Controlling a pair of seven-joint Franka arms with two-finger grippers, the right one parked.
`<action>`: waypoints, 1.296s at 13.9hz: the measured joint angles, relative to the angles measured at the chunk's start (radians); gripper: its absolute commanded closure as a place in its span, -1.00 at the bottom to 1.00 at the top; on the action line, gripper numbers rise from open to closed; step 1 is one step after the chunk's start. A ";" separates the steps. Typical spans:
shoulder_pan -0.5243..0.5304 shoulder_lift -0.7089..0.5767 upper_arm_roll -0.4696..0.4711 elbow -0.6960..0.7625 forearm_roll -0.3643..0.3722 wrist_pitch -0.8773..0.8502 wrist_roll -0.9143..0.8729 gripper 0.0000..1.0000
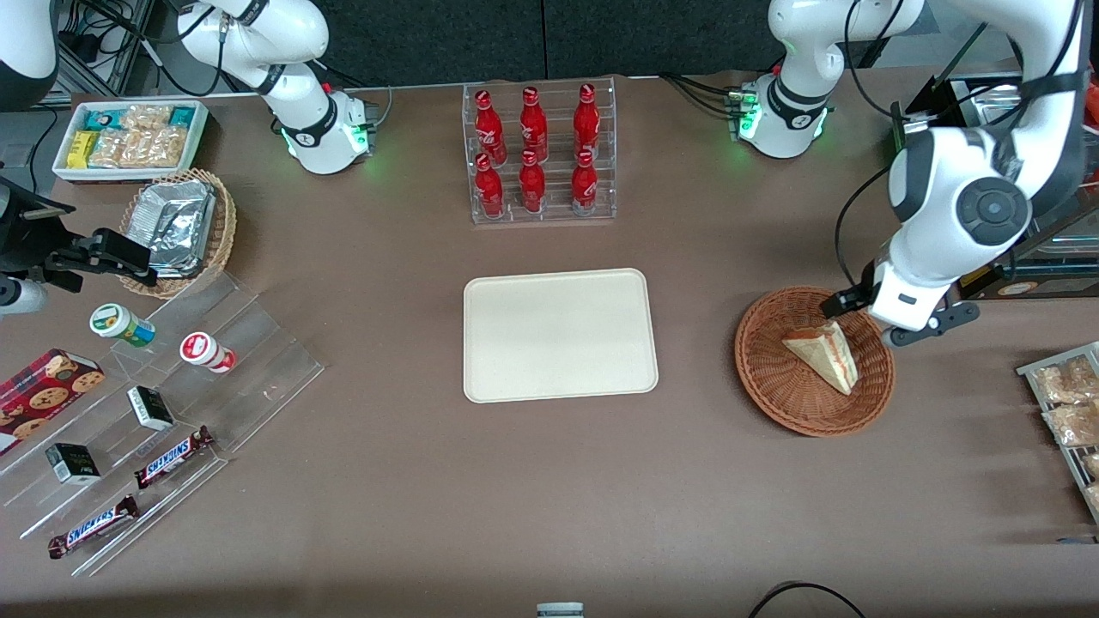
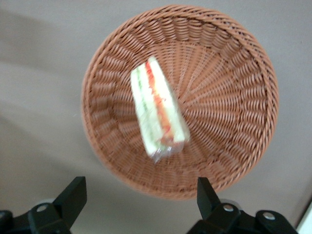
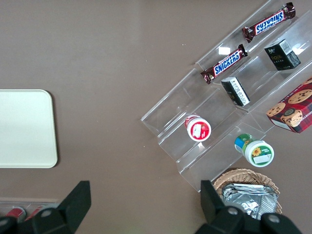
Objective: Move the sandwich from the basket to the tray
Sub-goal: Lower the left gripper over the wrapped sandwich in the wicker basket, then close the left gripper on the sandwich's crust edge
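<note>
The gripper (image 2: 136, 195) hangs over the basket (image 2: 234, 63), fingers spread wide to straddle the sandwich (image 2: 157, 114), which lies untouched; the tray (image 1: 560, 335) waits bare.

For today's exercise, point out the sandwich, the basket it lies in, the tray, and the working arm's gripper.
sandwich (image 1: 826, 354): front view, on its pale bread face.
basket (image 1: 777, 382): front view, on bare woven wall.
tray (image 1: 558, 335): front view, on its flat middle.
gripper (image 2: 141, 195): left wrist view, between the open fingers, above the basket.
</note>
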 measured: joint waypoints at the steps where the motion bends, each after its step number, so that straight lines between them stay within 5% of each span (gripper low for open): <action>1: 0.000 0.019 0.000 -0.010 0.000 0.042 -0.008 -1.00; 15: 0.005 0.174 0.015 -0.028 -0.001 0.242 -0.180 -1.00; 16: 0.005 0.180 0.015 -0.034 -0.001 0.242 -0.185 -0.93; 17: 0.006 0.186 0.016 -0.038 -0.001 0.242 -0.193 -0.59; 18: 0.010 0.191 0.017 -0.041 -0.001 0.242 -0.200 0.06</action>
